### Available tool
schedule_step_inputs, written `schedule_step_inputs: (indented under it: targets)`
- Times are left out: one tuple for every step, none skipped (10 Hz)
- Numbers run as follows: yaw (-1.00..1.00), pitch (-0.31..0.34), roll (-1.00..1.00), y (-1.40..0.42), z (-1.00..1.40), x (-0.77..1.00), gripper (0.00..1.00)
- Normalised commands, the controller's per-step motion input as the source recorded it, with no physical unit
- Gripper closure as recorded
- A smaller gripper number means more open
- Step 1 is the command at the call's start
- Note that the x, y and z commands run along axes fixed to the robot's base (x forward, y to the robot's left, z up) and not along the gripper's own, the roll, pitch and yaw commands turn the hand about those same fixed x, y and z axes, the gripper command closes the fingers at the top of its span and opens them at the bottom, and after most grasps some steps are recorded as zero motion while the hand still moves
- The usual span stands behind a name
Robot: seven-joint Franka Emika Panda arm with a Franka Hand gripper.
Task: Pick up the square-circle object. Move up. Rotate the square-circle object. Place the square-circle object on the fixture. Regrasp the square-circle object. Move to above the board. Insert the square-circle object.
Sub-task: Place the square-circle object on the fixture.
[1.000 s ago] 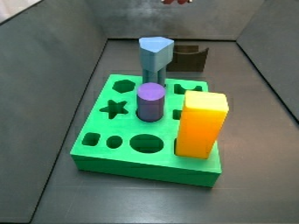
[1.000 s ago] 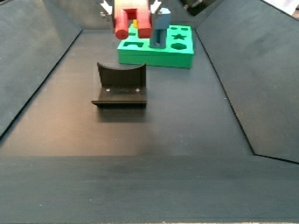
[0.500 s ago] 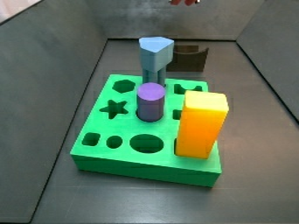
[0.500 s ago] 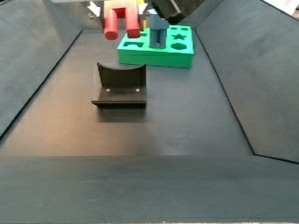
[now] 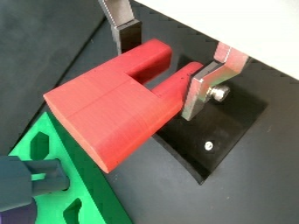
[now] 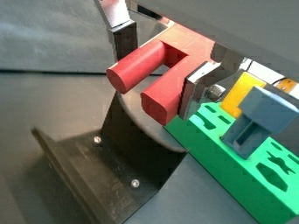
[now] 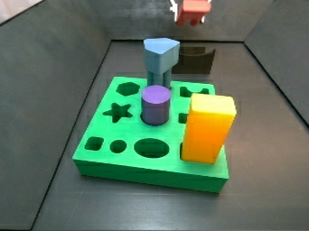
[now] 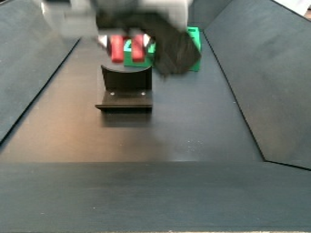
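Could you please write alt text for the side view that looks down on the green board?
A red block hangs at the top edge, held by the barely visible tool above a dark stand. Below, a green board carries blue, purple and yellow pieces upright.

— What are the surfaces like here?
— The gripper point(image 5: 163, 74) has flat, brushed silver metal fingers point(image 5: 212, 85), clamped on the red square-circle object point(image 5: 114, 99), smooth matt plastic.
— And below?
— The dark L-shaped fixture point(image 6: 111, 175) looks matt, faintly layered, with small shiny screws. The thick bright-green board point(image 7: 145, 135) is smooth plastic with a slight sheen, like the tall yellow-orange block point(image 7: 209, 128). The floor point(image 8: 158, 155) is dull dark grey.
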Motion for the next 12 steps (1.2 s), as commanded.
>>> schedule_step_inputs:
  targets:
    - [-0.15,0.018,-0.98,0.09,-1.0,0.15,1.0]
    - [-0.14,0.016,-0.88,0.1,-1.0,0.16,1.0]
    - [-0.12,0.019,-0.66,0.11,-1.0,0.17,1.0]
    - [-0.1,0.025,-0.44,0.11,-1.0,0.18,1.0]
    - [-0.09,0.035,-0.3,0.12,-1.0,0.19,1.0]
    - [-0.08,0.041,-0.22,0.11,-1.0,0.19,1.0]
    - [-0.08,0.037,-0.19,0.1,-0.86,0.17,1.0]
    - [-0.09,0.037,-0.18,0.09,-0.74,0.14,1.0]
    - [-0.09,0.038,-0.16,0.08,-0.51,0.12,1.0]
    - [-0.07,0.036,-0.12,0.08,-0.42,0.09,1.0]
    - [0.0,0.0,0.0,-0.5,-0.17,0.0,1.0]
    - [0.0,0.0,0.0,0.0,0.0,0.0,0.0]
